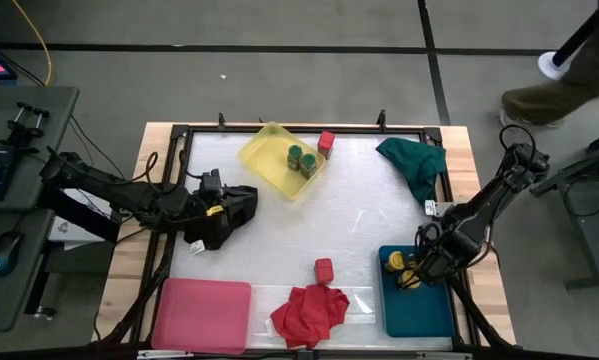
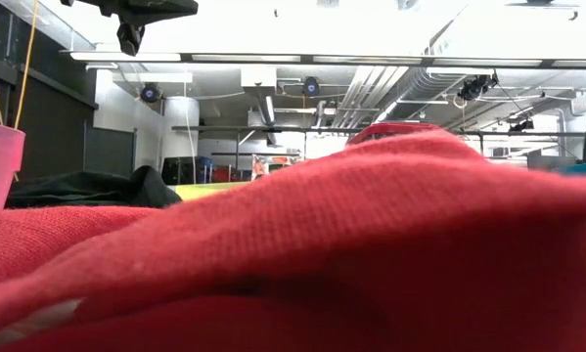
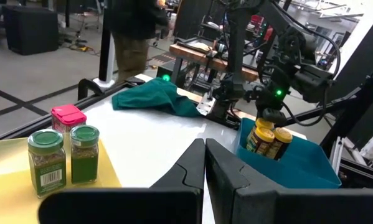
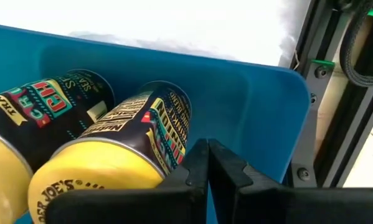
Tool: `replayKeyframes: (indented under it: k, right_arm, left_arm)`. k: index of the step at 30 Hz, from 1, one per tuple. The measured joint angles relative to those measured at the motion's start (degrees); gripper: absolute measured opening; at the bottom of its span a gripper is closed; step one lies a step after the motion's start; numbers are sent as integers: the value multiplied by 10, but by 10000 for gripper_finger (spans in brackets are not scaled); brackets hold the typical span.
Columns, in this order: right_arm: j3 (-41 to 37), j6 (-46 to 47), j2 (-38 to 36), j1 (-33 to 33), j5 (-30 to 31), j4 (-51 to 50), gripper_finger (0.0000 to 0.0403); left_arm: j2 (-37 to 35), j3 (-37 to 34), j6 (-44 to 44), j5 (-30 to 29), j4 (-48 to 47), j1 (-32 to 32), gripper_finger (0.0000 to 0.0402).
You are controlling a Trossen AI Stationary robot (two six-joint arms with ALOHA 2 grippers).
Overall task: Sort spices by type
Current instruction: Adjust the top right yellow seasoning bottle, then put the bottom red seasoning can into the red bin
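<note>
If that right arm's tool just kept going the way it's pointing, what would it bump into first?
Most likely the floor of the teal tray, right in front of the right tool, whose fingers are shut. Past it comes the table top, though depth is hard to judge.

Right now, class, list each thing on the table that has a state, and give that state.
Green-lidded jars: upright, in yellow tray.
Yellow-lidded jars: on their sides, in teal tray.
Red boxes: on the table, unsorted.
Pink tray: holds nothing.
Left gripper: jaws shut.
Right gripper: jaws shut.
</note>
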Motion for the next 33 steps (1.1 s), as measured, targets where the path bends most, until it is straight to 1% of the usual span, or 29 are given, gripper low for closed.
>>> replayKeyframes:
  k: [6, 9, 16, 21, 24, 29, 31, 33]
  right_arm:
    - [14, -6, -14, 0, 28, -22, 0]
    - [23, -10, -18, 0, 29, -42, 0]
    - [28, -25, -37, 0, 24, -52, 0]
    - [28, -42, -68, 0, 22, -57, 0]
    - [43, -50, -83, 0, 30, -78, 0]
    - [102, -69, -89, 0, 69, -156, 0]
    - [128, -76, -89, 0, 105, -179, 0]
    - [150, -77, -89, 0, 162, -181, 0]
  left_arm:
    - [0, 0, 0, 0, 2, 0, 0]
    - [0, 0, -1, 0, 2, 0, 0]
    - [0, 0, -1, 0, 2, 0, 0]
    - [0, 0, -1, 0, 2, 0, 0]
    - [0, 0, -1, 0, 2, 0, 0]
    - [0, 0, 7, 0, 2, 0, 0]
    - [0, 0, 10, 0, 2, 0, 0]
    - [0, 0, 10, -6, 2, 0, 0]
